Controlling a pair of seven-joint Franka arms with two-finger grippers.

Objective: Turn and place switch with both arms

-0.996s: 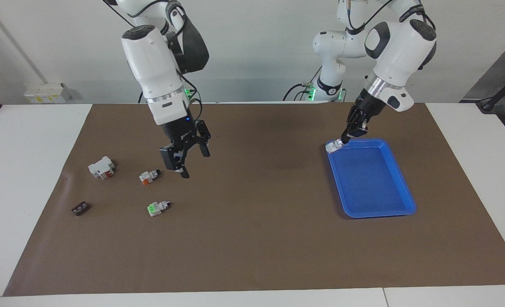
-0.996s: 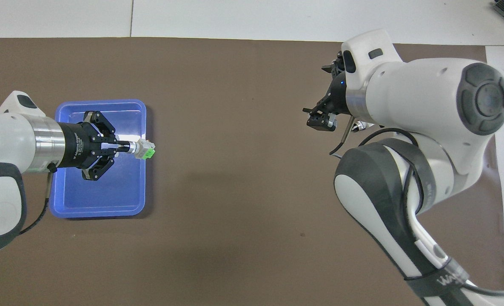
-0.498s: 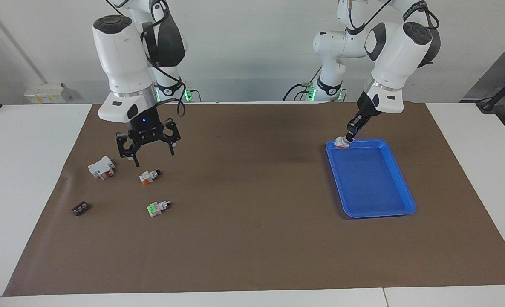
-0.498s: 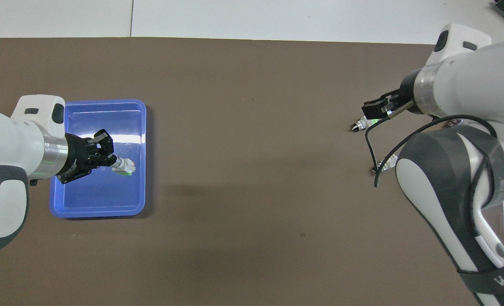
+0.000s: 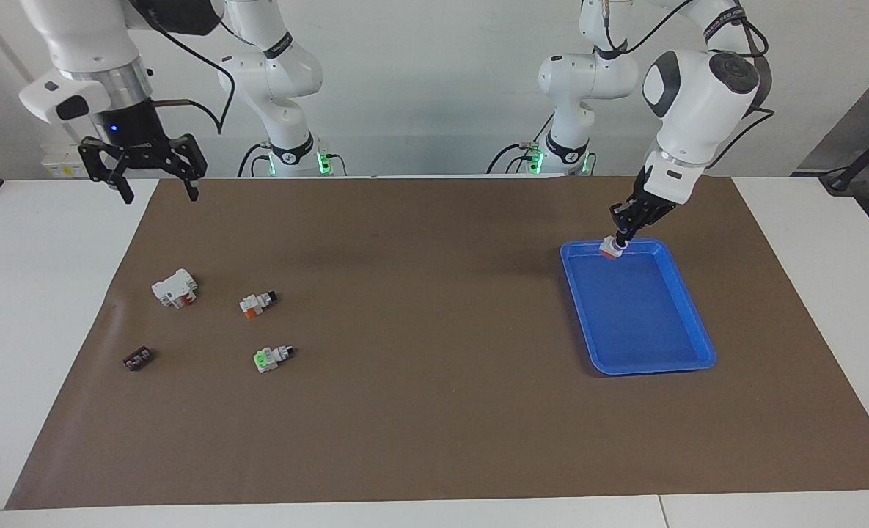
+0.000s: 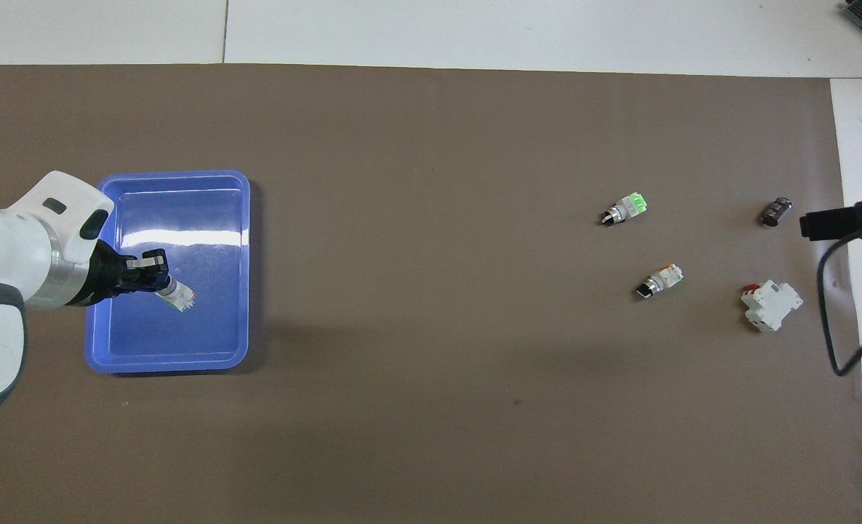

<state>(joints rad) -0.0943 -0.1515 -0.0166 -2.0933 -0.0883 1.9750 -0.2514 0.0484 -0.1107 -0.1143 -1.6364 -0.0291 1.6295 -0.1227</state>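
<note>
Switch [image 5: 610, 250] clamped in my left gripper [image 5: 620, 238], held over the blue tray [image 5: 650, 363] near the middle of its length. My right gripper [image 5: 141, 163], fingers spread wide, hangs by the mat's side edge.

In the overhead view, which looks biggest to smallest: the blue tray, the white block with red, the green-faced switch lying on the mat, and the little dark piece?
1. Blue tray
2. White block with red
3. Green-faced switch
4. Dark piece

The last two look close in length; the switch looks slightly larger.
</note>
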